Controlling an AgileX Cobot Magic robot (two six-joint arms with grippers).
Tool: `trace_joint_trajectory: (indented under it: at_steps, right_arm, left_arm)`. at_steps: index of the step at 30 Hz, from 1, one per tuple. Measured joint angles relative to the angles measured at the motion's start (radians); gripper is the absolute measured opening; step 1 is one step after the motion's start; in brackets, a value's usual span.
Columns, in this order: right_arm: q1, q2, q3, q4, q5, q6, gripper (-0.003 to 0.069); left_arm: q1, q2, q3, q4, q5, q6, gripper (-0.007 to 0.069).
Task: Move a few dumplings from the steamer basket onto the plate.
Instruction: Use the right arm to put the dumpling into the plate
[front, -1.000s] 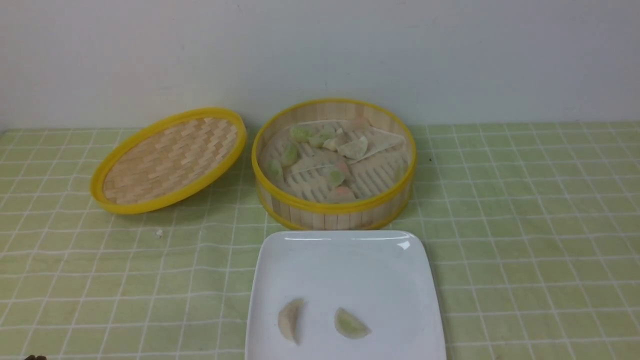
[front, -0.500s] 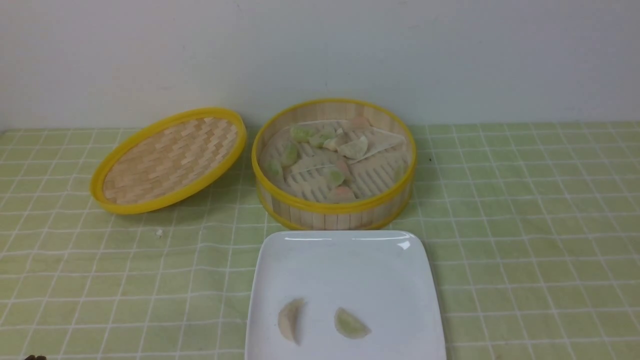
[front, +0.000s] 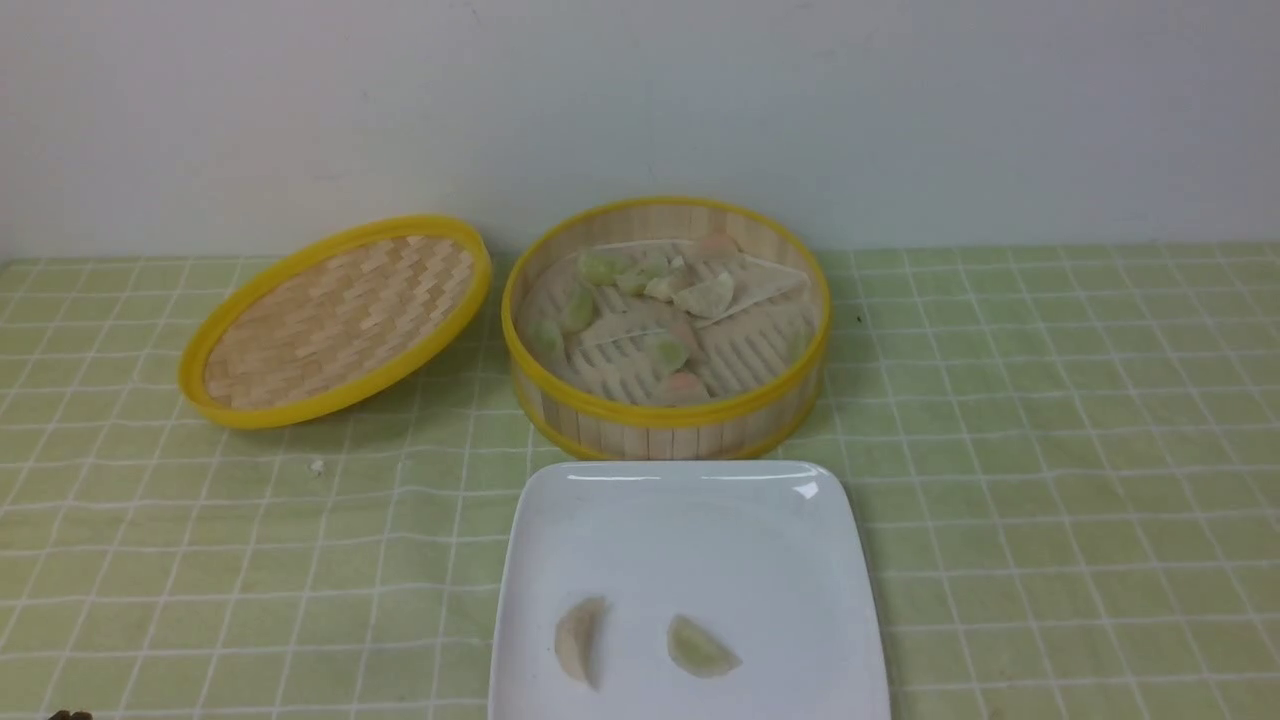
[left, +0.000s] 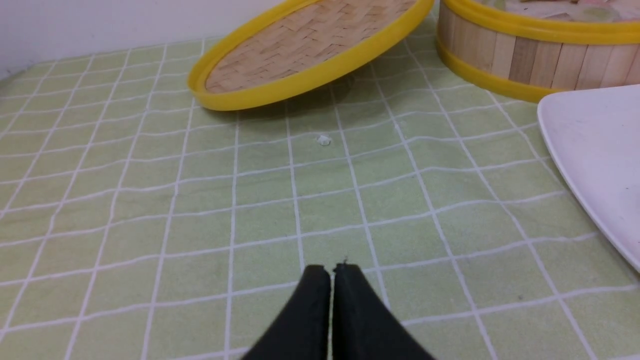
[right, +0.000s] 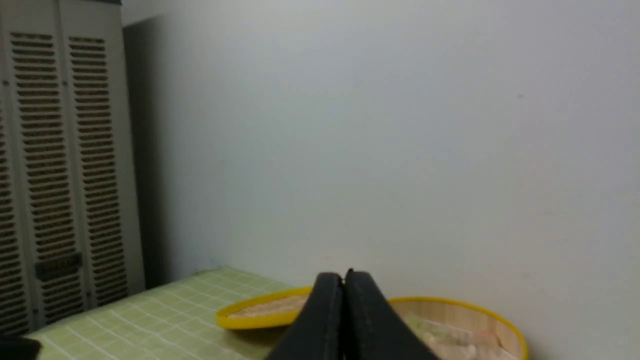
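The steamer basket (front: 665, 415) stands at the table's middle back and holds several dumplings (front: 705, 297) on its slatted floor. The white plate (front: 690, 520) lies in front of it with two dumplings on it, a beige one (front: 580, 638) and a green one (front: 700, 648). My left gripper (left: 332, 270) is shut and empty, low over the cloth, left of the plate (left: 595, 145) and well short of the basket (left: 525, 55). My right gripper (right: 344, 276) is shut and empty, raised, with the basket (right: 465, 320) beyond it. Neither gripper shows in the front view.
The basket's flat woven lid (front: 335, 320) leans tilted to the left of the basket; it also shows in the left wrist view (left: 310, 45). A small white crumb (front: 318, 465) lies on the green checked cloth. A louvred cabinet (right: 55, 175) stands beyond the table.
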Motion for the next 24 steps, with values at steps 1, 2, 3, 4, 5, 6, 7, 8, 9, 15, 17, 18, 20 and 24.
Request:
trace_joint_trajectory:
  at_steps: [1,2,3,4,5,6,7,8,9,15,17,18,20,24]
  right_arm:
    - [-0.035,0.000,0.014,0.000,0.000,0.000,-0.0014]
    - [-0.095,0.000,0.052,0.000,0.000,0.000,-0.0014]
    - [-0.126,0.000,0.069,0.000,0.000,0.000,-0.0014]
    - [-0.177,0.000,0.100,0.000,0.000,0.000,-0.0014]
    - [-0.228,0.000,0.133,-0.001,0.000,0.000,-0.0014]
    - [-0.277,0.000,0.168,-0.004,0.001,0.000,-0.0014]
    - [-0.297,0.000,0.182,-0.004,0.001,0.000,-0.0014]
    - [-0.376,0.000,0.249,-0.005,0.002,0.000,-0.0014]
    - [-0.415,0.000,0.280,-0.005,0.003,0.000,-0.0014]
    - [-0.536,0.000,0.348,-0.004,0.052,0.001,-0.0014]
    - [-0.543,0.000,0.348,-0.004,0.052,0.001,-0.0014]
    - [-0.545,0.000,0.348,-0.004,0.052,0.001,-0.0014]
    - [-0.545,0.000,0.348,-0.004,0.052,0.001,-0.0014]
    - [-0.545,0.000,0.348,-0.004,0.052,0.000,-0.0014]
  left_arm:
    - [0.000,0.000,0.000,0.000,0.000,0.000,-0.0006]
    - [0.000,0.000,0.000,0.000,0.000,0.000,-0.0006]
    - [0.000,0.000,0.000,0.000,0.000,0.000,-0.0006]
    - [0.000,0.000,0.000,0.000,0.000,0.000,-0.0006]
    - [0.000,0.000,0.000,0.000,0.000,0.000,-0.0006]
    - [0.000,0.000,0.000,0.000,0.000,0.000,-0.0006]
    - [0.000,0.000,0.000,0.000,0.000,0.000,-0.0006]
    - [0.000,0.000,0.000,0.000,0.000,0.000,-0.0006]
    - [0.000,0.000,0.000,0.000,0.000,0.000,-0.0006]
    - [0.000,0.000,-0.001,0.000,0.001,0.000,-0.0006]
    - [0.000,0.000,-0.001,0.000,0.002,0.000,-0.0006]
    - [0.000,0.000,-0.001,0.000,0.002,0.000,-0.0006]
    - [0.000,0.000,-0.001,0.000,0.002,0.000,-0.0006]
    - [0.000,0.000,-0.001,0.000,0.002,0.000,-0.0006]
